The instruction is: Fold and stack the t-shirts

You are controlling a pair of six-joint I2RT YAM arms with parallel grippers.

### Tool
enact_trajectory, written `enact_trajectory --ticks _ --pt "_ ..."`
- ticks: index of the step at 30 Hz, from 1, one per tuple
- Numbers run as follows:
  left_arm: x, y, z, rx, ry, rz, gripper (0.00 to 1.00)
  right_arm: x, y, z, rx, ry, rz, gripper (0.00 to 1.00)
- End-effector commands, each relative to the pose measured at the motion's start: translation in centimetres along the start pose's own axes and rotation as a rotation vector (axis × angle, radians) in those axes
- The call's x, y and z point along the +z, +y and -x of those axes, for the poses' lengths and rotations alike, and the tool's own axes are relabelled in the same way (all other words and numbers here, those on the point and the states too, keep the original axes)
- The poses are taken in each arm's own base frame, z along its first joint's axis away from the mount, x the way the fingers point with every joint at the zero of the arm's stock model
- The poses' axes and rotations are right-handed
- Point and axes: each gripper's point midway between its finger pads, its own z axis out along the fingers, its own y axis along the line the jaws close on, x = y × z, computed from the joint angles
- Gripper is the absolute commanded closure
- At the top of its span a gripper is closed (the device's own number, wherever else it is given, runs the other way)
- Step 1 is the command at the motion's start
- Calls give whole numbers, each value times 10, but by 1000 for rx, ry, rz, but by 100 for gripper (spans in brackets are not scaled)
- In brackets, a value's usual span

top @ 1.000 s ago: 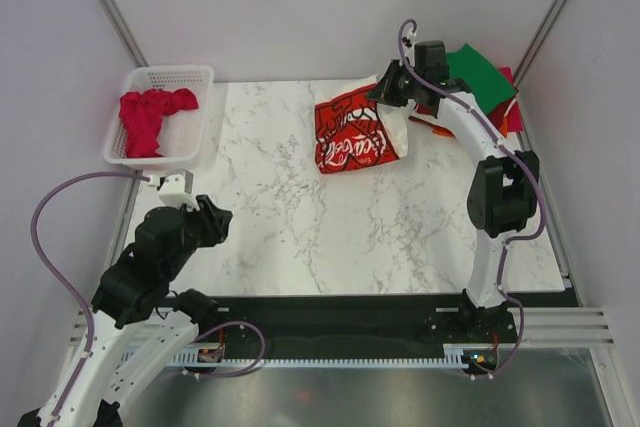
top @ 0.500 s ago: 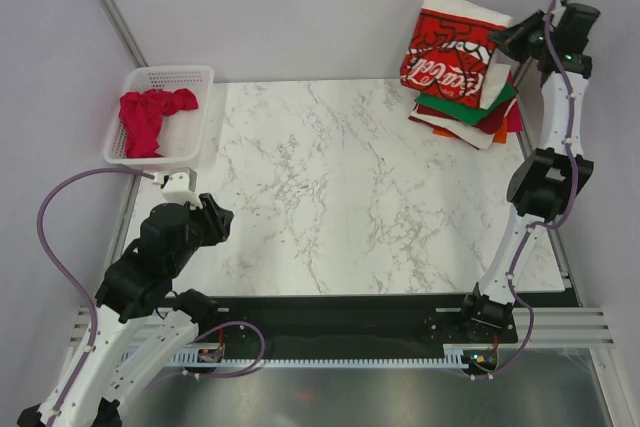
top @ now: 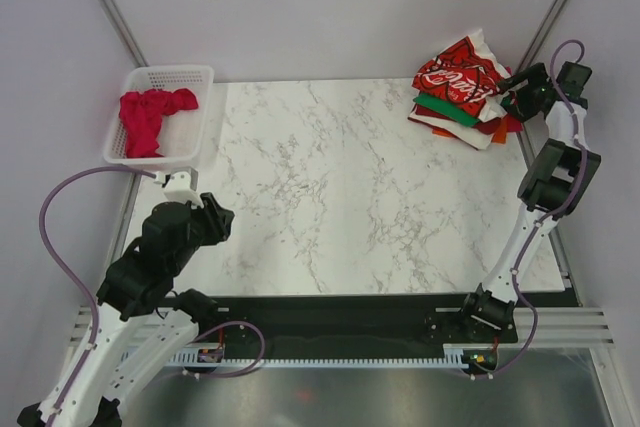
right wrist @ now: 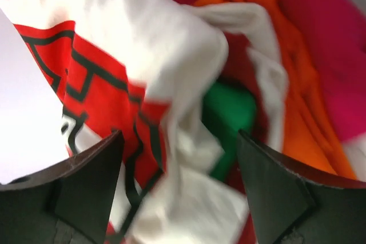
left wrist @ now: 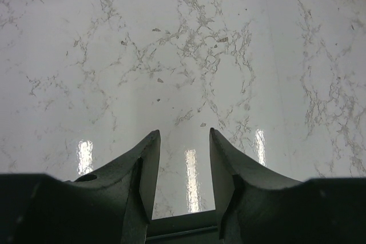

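Left gripper (left wrist: 183, 135): on your near-left arm, fingers partly apart with nothing between them, hanging over the marble.
Table (top: 330, 187): white marble-pattern top.
Basket (top: 165, 72): white plastic lattice, at the far-left edge, with a crumpled red t-shirt (top: 145, 117) inside.
Right gripper (right wrist: 178, 135): far right, fingers spread wide, gripping nothing; you see loose cloth just beyond them.
Stack of t-shirts (top: 465, 112): in the far-right corner. The rumpled cream-white t-shirt with red Coca-Cola print (top: 458, 72) is on top, with the green t-shirt (right wrist: 229, 112), orange t-shirt (right wrist: 297, 84) and a dark-red layer underneath.
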Motion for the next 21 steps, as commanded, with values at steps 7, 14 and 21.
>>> enact_trajectory --ticks 7,14,21 --pt "1 1 10 -35 -49 14 52 -136 9 56 -108 -322 -243 6" --pt "1 1 11 -38 -53 15 52 -186 96 20 -273 -336 -107 2" --pt "4 3 10 -40 -47 30 52 -190 173 -132 -677 -208 85 2"
